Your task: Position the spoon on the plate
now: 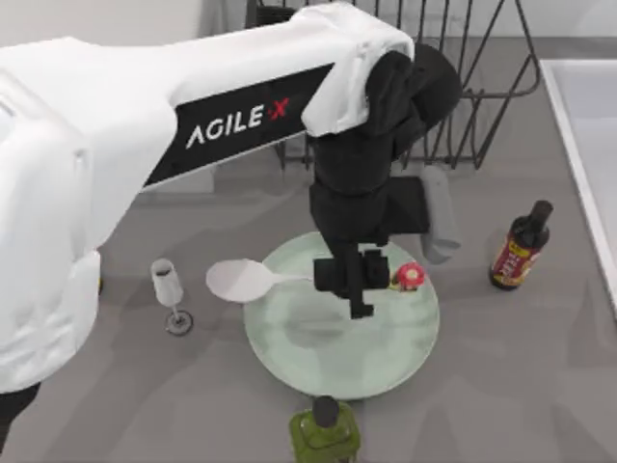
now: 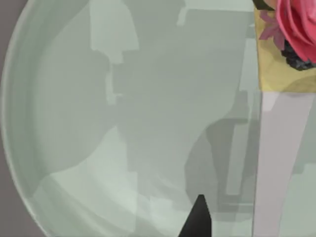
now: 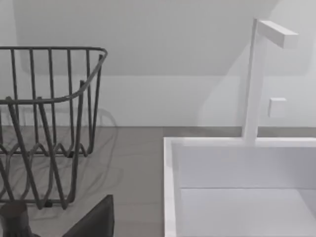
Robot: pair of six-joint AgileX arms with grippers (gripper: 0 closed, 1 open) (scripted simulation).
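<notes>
Crosswise, the spoon [image 1: 253,279] lies left-right, bowl over the plate's [image 1: 376,367] left rim, knob rightward; left gripper [image 1: 359,282] jaws clasp its handle. "AGILE X" marks the arm.

Left arm [image 1: 145,125]: big white glossy shell, rounded edges, filling the top view's left side.
Marking: black slanted panel along the forearm, "AGILE X" in white letters, the X in red.
Wrist: black, blocky, stacked segments below a round black joint cover.
Left gripper [image 1: 359,289]: black, narrow, boxy body with short dark fingers.
Fingertip [image 2: 197,217]: black, pointed wedge in the left wrist view.
Right arm: a dark grey slanted edge [image 3: 94,219] in its own wrist view.
</notes>
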